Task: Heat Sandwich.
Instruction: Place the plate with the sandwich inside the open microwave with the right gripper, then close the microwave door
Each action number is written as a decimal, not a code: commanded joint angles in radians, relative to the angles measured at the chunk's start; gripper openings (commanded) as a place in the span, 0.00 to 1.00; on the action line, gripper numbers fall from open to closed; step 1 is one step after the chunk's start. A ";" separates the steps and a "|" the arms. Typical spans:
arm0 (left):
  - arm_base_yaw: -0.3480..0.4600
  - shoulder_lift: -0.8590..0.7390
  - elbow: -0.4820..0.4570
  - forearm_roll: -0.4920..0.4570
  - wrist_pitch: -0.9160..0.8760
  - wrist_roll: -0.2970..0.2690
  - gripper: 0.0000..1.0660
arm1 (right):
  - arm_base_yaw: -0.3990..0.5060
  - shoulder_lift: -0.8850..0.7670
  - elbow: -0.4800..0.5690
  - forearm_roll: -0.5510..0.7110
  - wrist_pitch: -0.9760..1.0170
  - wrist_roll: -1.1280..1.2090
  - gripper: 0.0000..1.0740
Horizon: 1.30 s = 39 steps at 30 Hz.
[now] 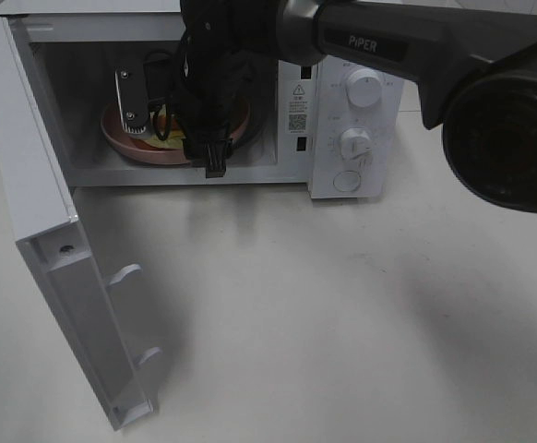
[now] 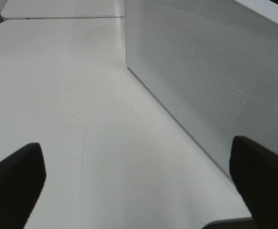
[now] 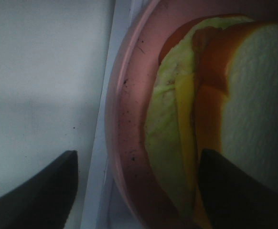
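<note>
Inside the open microwave (image 1: 328, 161), the sandwich (image 3: 253, 119) rests on its pink plate (image 3: 129, 143) with the right gripper (image 3: 137, 153) spread loose astride the rim — loading looks done — leaving the door (image 1: 47, 231) to shut and dials (image 1: 364, 89) to set.

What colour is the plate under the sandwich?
Pink. The plate shows best in the right wrist view, with the sandwich lying on it.

We take this for a robotics lab bench: a white microwave (image 1: 352, 120) stands on a plain white tabletop (image 1: 342, 323), beneath a PIPER-marked robot arm (image 1: 388, 41).
</note>
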 commanded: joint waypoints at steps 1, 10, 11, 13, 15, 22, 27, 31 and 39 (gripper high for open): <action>-0.005 -0.026 0.005 0.001 -0.009 -0.003 0.97 | 0.002 -0.040 0.064 0.003 -0.047 0.018 0.70; -0.005 -0.026 0.005 0.001 -0.009 -0.003 0.97 | 0.002 -0.130 0.236 -0.003 -0.155 0.048 0.71; -0.005 -0.026 0.005 0.001 -0.009 -0.003 0.97 | 0.002 -0.140 0.255 -0.005 -0.168 0.048 0.71; -0.005 -0.026 0.005 0.001 -0.009 -0.003 0.97 | 0.002 -0.166 0.302 -0.005 -0.202 0.048 0.71; -0.005 -0.026 0.005 0.001 -0.009 -0.003 0.97 | 0.002 -0.196 0.355 -0.005 -0.239 0.050 0.71; -0.005 -0.026 0.005 0.001 -0.009 -0.003 0.97 | 0.002 -0.297 0.530 -0.005 -0.351 0.081 0.71; -0.005 -0.026 0.005 0.001 -0.009 -0.003 0.97 | 0.002 -0.379 0.668 -0.005 -0.418 0.099 0.71; -0.005 -0.026 0.005 0.001 -0.009 -0.003 0.97 | 0.002 -0.438 0.761 -0.005 -0.423 0.099 0.71; -0.005 -0.026 0.005 0.001 -0.009 -0.003 0.97 | 0.002 -0.564 0.928 -0.005 -0.425 0.133 0.71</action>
